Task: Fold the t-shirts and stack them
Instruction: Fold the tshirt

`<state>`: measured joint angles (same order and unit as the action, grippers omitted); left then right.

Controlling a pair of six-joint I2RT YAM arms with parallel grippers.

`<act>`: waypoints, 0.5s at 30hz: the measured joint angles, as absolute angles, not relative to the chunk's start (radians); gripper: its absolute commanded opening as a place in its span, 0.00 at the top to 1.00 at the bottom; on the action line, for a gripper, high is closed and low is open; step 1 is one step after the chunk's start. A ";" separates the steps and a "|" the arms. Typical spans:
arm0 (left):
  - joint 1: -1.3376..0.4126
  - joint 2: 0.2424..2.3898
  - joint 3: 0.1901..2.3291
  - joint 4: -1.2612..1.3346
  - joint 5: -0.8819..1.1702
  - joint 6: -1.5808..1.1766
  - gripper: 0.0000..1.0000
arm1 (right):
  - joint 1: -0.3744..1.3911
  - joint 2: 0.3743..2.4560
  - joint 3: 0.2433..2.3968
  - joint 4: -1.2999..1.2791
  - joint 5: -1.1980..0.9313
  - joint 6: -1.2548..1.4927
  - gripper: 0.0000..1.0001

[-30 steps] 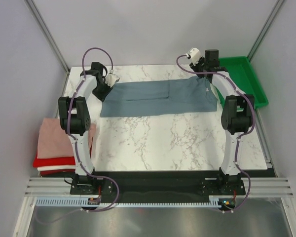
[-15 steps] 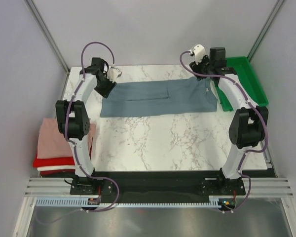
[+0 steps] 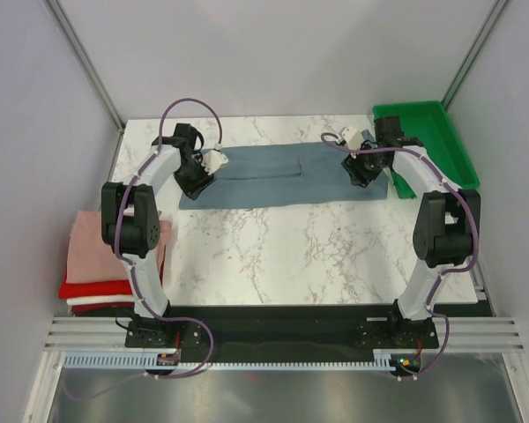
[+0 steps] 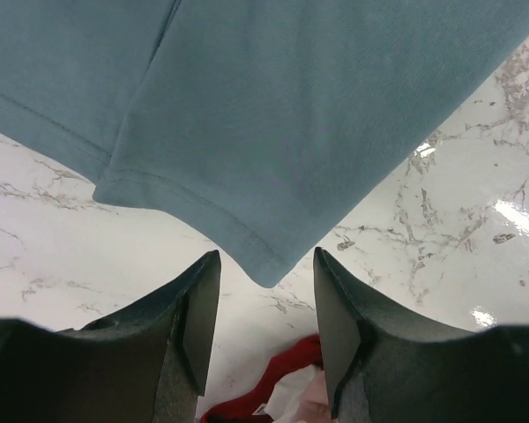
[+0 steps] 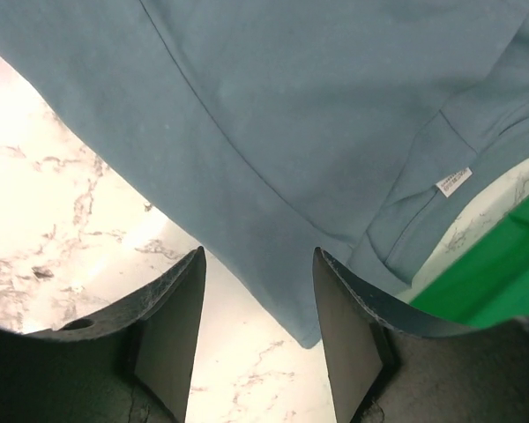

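The slate blue-grey t-shirt (image 3: 282, 176) lies flat as a long folded band across the far part of the table. My left gripper (image 3: 192, 187) is open just above its near left corner. In the left wrist view that corner (image 4: 266, 264) points between the open fingers of the gripper (image 4: 264, 326). My right gripper (image 3: 367, 179) is open above the near right corner, which shows in the right wrist view (image 5: 310, 335) between the open fingers of the gripper (image 5: 257, 339). Neither gripper holds cloth. A folded stack sits off the table's left side: pink (image 3: 93, 242) on top, then red (image 3: 88, 288), then white (image 3: 93, 302).
A green plastic tray (image 3: 436, 141) stands at the far right, its edge touching the shirt's collar end, and it also shows in the right wrist view (image 5: 502, 273). A white label (image 5: 454, 181) shows near the collar. Marble table (image 3: 291, 256) lies bare in front of the shirt.
My right arm has swung from the shirt's far corner toward me and lowered over its near corner; my left arm has shifted only a little. The shirt has not moved.
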<state>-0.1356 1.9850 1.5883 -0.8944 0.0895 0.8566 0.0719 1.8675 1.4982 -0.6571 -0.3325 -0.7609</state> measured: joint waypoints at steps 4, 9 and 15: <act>-0.134 1.996 1.587 -0.894 0.083 0.859 0.48 | 0.059 1.869 1.485 -0.666 -0.324 -0.797 0.39; -0.134 2.017 1.570 -0.889 0.083 0.859 0.48 | 0.059 1.910 1.484 -0.667 -0.312 -0.806 0.38; -0.134 2.051 1.568 -0.888 0.081 0.859 0.48 | 0.060 1.979 1.523 -0.670 -0.312 -0.770 0.37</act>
